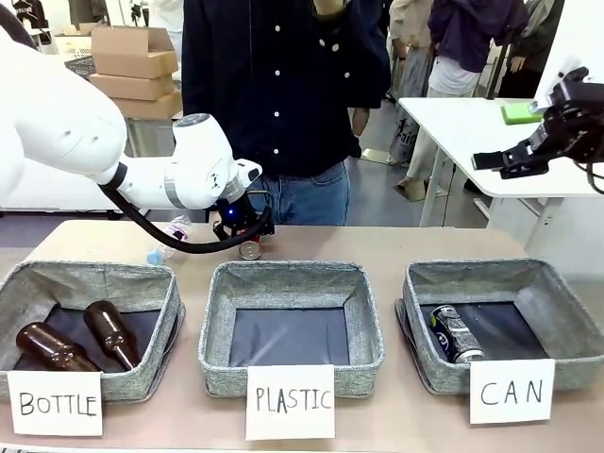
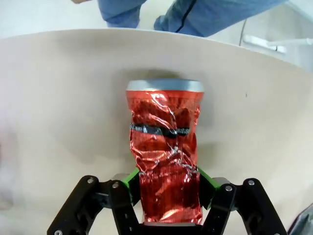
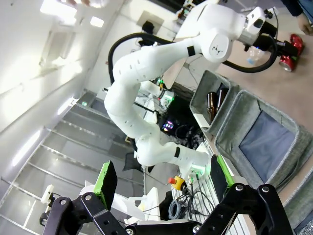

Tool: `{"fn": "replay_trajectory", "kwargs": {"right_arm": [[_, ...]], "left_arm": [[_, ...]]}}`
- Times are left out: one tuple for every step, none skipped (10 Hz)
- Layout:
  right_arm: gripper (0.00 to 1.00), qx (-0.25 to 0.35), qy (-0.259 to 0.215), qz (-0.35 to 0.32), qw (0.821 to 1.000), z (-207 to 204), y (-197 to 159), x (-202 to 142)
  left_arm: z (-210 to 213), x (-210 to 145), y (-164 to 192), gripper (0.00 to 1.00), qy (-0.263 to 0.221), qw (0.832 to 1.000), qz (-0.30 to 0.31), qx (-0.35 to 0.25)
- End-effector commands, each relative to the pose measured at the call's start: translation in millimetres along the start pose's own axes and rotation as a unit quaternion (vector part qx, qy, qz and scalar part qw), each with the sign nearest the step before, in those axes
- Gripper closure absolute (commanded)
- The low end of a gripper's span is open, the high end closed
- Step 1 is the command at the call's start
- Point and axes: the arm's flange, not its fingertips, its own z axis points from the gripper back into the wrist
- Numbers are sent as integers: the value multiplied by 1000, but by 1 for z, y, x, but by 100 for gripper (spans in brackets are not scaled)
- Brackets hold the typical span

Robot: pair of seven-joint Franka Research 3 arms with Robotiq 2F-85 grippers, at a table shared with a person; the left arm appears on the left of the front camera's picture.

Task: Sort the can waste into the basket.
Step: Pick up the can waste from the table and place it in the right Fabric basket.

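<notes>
Left hand (image 2: 169,182) part-open, clamped on dented red can (image 2: 165,139).

The white, rounded left arm (image 1: 57,123) has a black cable (image 1: 142,225) and black, green-padded tool (image 2: 168,183).

Bare beige desk (image 2: 58,98) is seen around the dented red can (image 2: 166,147), and the left of the grey fabric "CAN" basket (image 1: 566,311) is occupied by a black can (image 1: 456,333).

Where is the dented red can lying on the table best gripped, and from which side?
Probably take the red can across its crumpled body near one end, from above. It lies on its side, leaving both flanks free for the left gripper.
</notes>
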Motion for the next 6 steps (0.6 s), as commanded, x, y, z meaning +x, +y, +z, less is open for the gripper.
{"fn": "replay_trajectory", "kwargs": {"right_arm": [[0,1,4,7,1000,2,2,1],[0,1,4,7,1000,2,2,1],[0,1,4,7,1000,2,2,1],[0,1,4,7,1000,2,2,1],[0,1,4,7,1000,2,2,1],[0,1,4,7,1000,2,2,1]], "left_arm": [[7,-6,-1,100,3,1000,7,18],[9,-7,-1,100,4,1000,8,16],[12,-7,1,100,1,1000,9,13],[21,-10,3,100,3,1000,10,-3],[40,-14,7,100,0,1000,14,-15],[67,-22,15,100,5,1000,6,-26]]}}
